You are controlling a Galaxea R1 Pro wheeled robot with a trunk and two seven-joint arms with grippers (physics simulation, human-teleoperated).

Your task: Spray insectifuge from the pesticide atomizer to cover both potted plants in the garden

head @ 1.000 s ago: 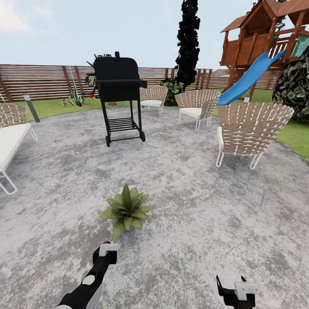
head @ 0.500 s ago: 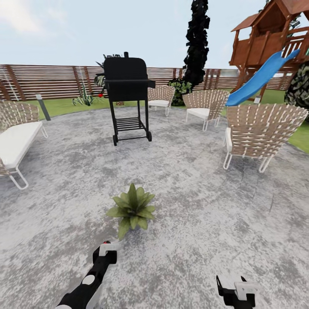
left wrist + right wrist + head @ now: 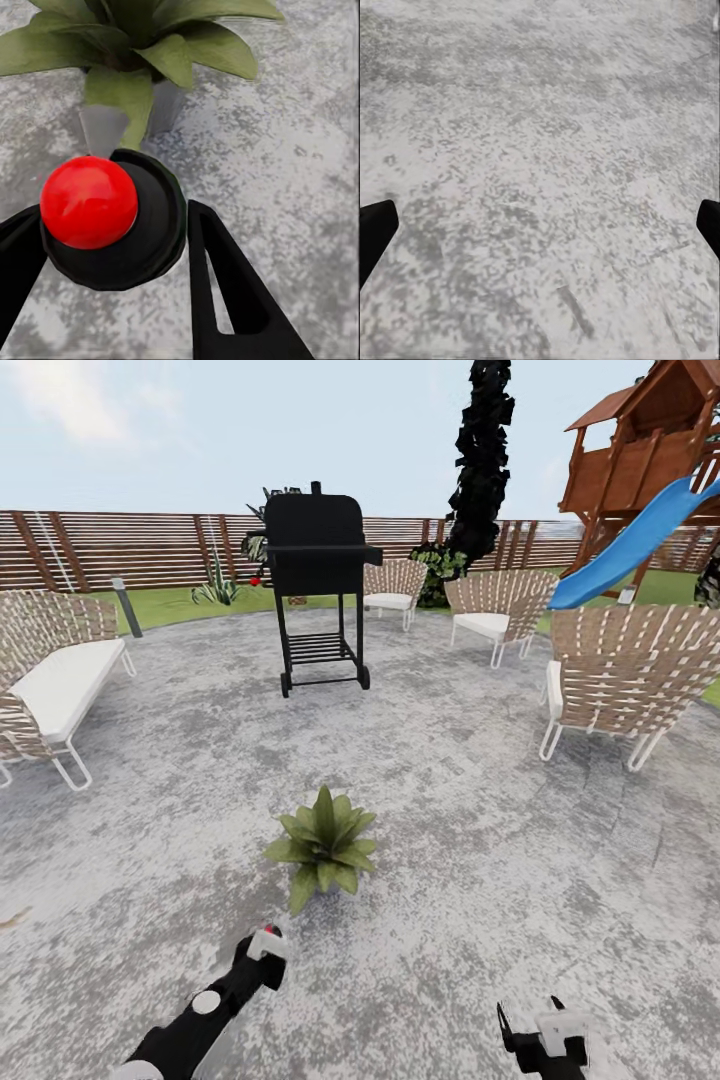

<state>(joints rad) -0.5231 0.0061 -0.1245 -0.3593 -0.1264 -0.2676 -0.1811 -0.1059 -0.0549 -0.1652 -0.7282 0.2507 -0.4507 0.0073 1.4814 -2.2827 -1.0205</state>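
One potted plant [image 3: 322,847], a low rosette of plain green leaves, stands on the grey paved circle [image 3: 480,840] of the garden, just ahead of my left arm. My left gripper [image 3: 264,948] is shut on the pesticide atomizer [image 3: 268,934], whose red tip points toward the plant. The left wrist view shows the atomizer's red ball and dark round body [image 3: 150,229] between the black fingers [image 3: 225,300], with the plant [image 3: 142,45] close beyond. My right gripper [image 3: 545,1028] hangs open over bare paving, its gripper [image 3: 544,217] spread wide. The second potted plant is out of view.
A black grill [image 3: 318,585] stands further back. Wicker chairs [image 3: 620,680] [image 3: 500,610] [image 3: 392,588] ring the right and far side, and a wicker sofa [image 3: 55,680] sits at left. A wooden playhouse with a blue slide [image 3: 640,540] and a slatted fence [image 3: 120,550] stand behind.
The whole picture has slid right as the camera turned left. My left gripper has turned a little, so the atomizer's red tip now shows toward the plant.
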